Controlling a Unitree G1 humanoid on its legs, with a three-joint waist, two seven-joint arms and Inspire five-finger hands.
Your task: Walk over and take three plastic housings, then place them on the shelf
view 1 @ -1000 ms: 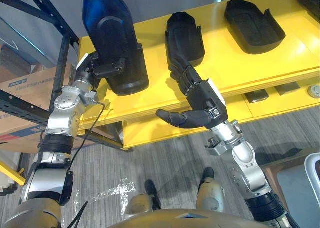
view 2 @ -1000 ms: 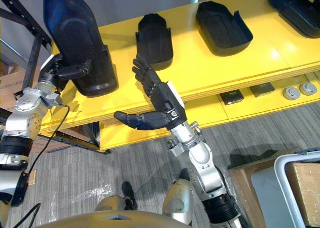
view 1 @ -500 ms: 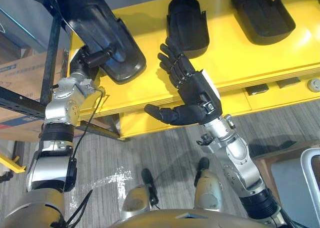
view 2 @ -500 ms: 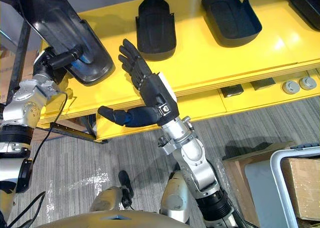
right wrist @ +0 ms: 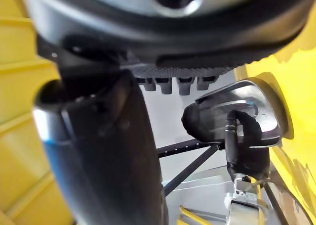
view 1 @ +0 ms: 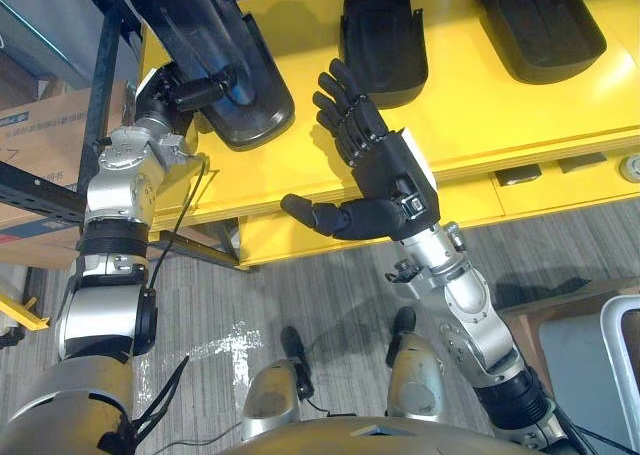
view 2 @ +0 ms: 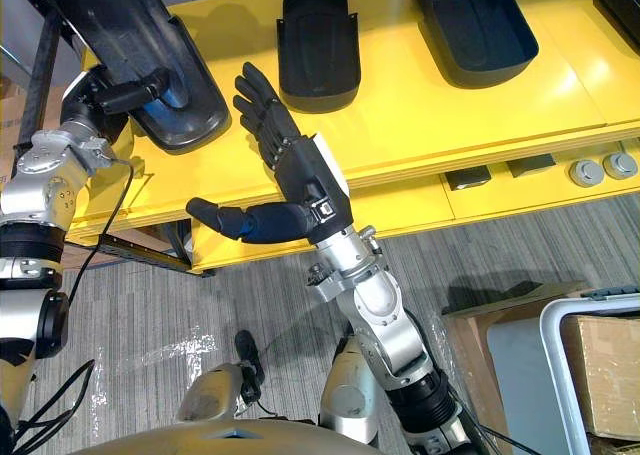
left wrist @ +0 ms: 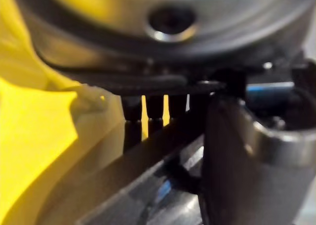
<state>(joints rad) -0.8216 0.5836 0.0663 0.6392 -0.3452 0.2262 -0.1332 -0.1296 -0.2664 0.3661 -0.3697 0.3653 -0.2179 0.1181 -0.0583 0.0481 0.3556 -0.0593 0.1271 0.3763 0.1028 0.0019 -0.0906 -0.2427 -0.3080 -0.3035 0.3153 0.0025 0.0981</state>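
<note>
Surface: yellow desk [view 1: 480, 115] over grey striped carpet floor [view 1: 300, 295]. A dark metal rack [view 1: 35, 187] stands behind the left hand [view 1: 170, 87].

Change vs 1.0 s ago: the whole view has shifted, so the camera moved. The held housing [view 1: 255, 110] stood near upright then and now leans over toward the rack. The right hand [view 1: 390, 175] was released then and is released now.

Counts:
- Black housings: 4.
  - Held housing: left fingers clenched round its rim, thumb across the inside, above the desk's near edge.
  - Middle housing [view 1: 383, 40]: on the desk just past the right fingers [view 1: 345, 115], which are straight and spread. Contact cannot be told.
  - Two far housings: on the desk, well off to the side away from the right thumb.
- Cardboard boxes: at least 3. One by the rack [view 1: 45, 125], one on the floor [view 2: 605, 365], one in the grey bin.
- Ledge under the desk's edge: 2 dark flat blocks [view 2: 465, 178] and 2 round discs [view 2: 582, 170].
</note>
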